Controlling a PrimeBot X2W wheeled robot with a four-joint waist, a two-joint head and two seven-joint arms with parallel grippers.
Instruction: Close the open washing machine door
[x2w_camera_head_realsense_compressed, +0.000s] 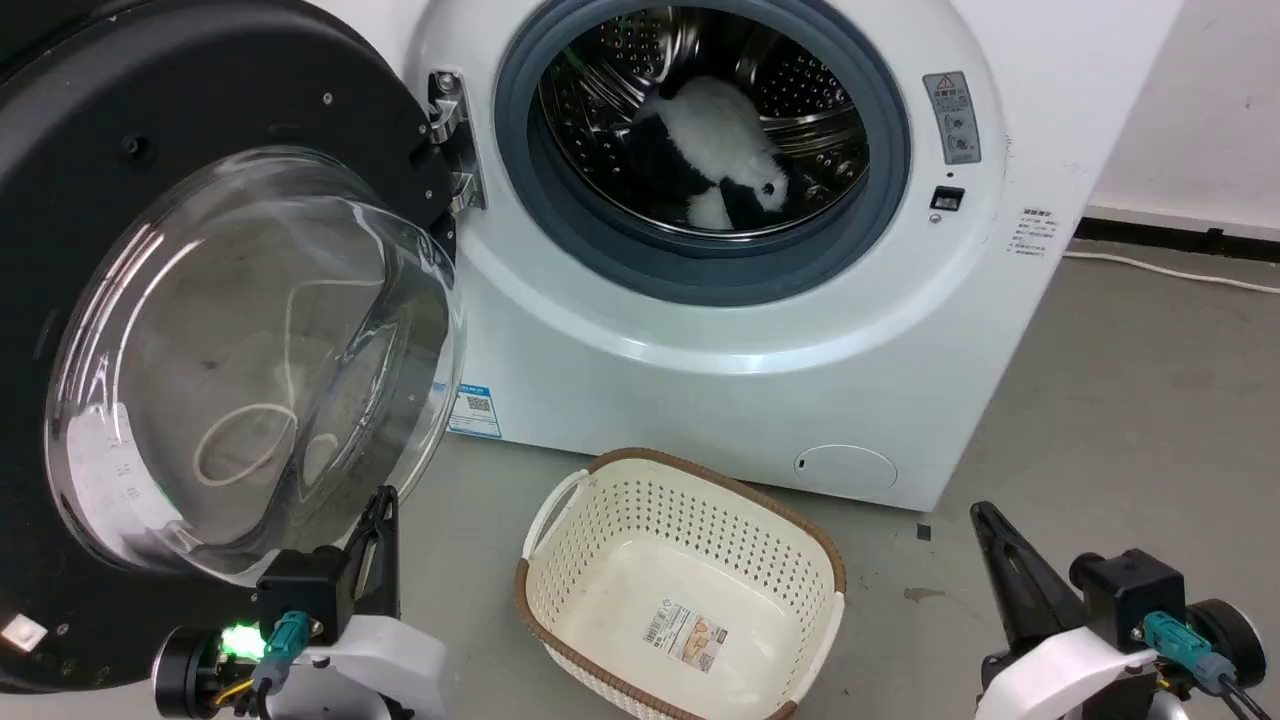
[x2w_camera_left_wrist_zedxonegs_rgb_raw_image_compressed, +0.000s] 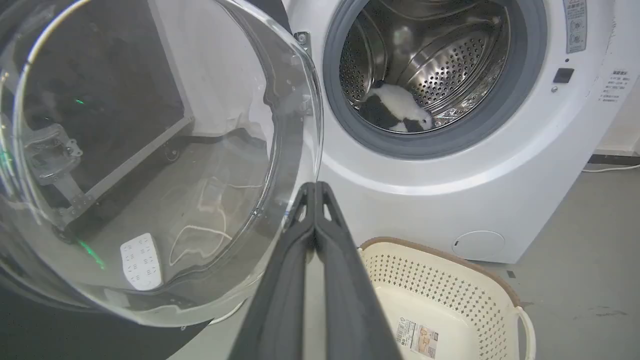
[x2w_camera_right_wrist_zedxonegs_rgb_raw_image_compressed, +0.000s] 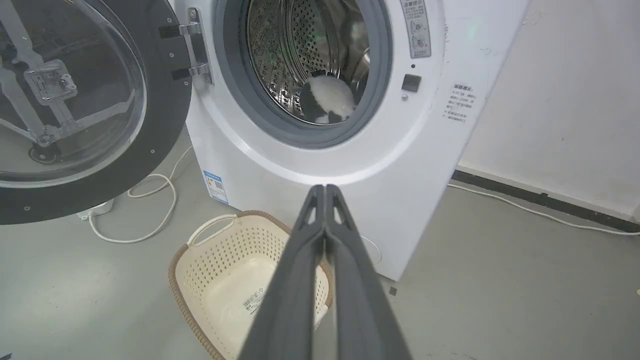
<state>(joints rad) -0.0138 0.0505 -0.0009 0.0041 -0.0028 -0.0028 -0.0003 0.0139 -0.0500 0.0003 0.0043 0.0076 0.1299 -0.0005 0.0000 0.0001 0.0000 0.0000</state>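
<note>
Beside the black-rimmed round glass washing machine door (x2w_camera_head_realsense_compressed: 250, 330), we should push its rim shut with our empty left hand (x2w_camera_left_wrist_zedxonegs_rgb_raw_image_compressed: 316, 186), fingers pressed together.

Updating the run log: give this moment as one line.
washing machine door: open; left claw: shut, near door; right claw: shut; plush toy: in drum

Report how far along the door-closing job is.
Done: nothing yet; the washing machine door stands wide open on its hinge. In hand: the left tool, shut, sits beside the door's glass bowl; contact unclear. The right tool, shut, hangs apart. Left: swing the door onto the washing machine.
</note>
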